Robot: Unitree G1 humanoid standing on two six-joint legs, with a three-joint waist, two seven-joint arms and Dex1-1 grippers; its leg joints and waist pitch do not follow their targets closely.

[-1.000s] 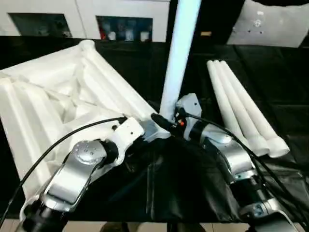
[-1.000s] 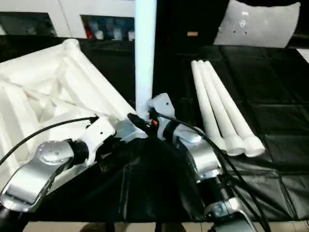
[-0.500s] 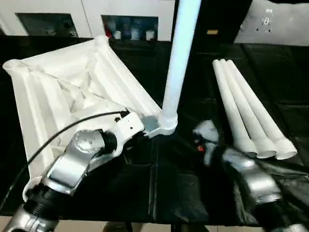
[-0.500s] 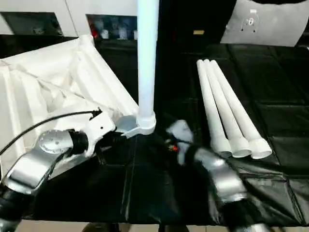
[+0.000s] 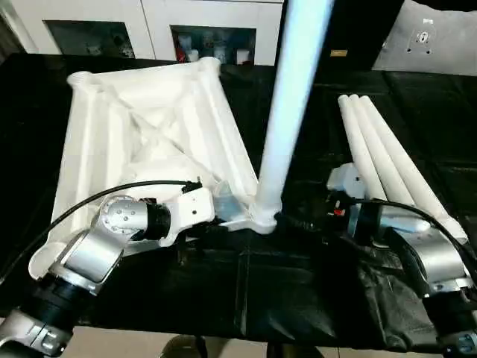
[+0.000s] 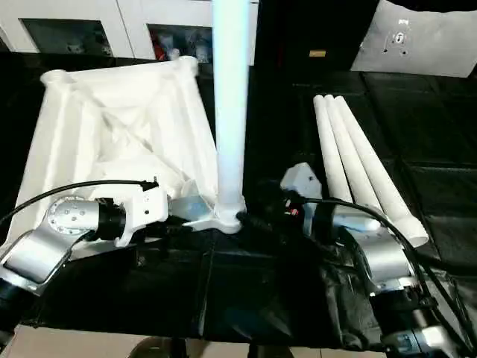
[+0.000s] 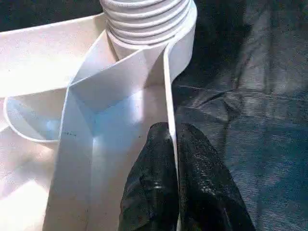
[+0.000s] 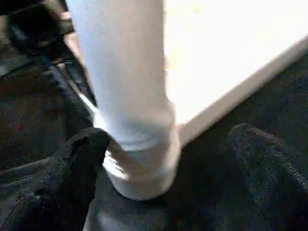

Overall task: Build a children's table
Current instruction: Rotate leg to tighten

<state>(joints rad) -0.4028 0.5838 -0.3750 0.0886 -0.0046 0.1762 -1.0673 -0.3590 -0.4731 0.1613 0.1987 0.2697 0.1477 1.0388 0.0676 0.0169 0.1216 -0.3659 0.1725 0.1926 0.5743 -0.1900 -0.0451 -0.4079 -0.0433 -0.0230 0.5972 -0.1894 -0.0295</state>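
Since the earlier frame our right claw (image 8: 168, 159) has let go of the upright leg (image 6: 229, 112) and drawn back; its jaws now stand wide apart on either side of the leg's foot, touching nothing we can be sure of. Left claw (image 7: 174, 159) is pinched shut on the thin rim of the children's table (image 5: 149, 142), just beside the corner socket (image 5: 262, 218) where the leg stands.

Table lies upside down on the black tabletop (image 6: 447, 134), ribs up, at our left. Three spare legs (image 6: 358, 164) lie side by side to the right, well apart from it.

Judgement: hollow plastic, light and stiff but smooth (likely slippery under the pads). Best taken by the rim or a rib; legs near the thick ringed end.
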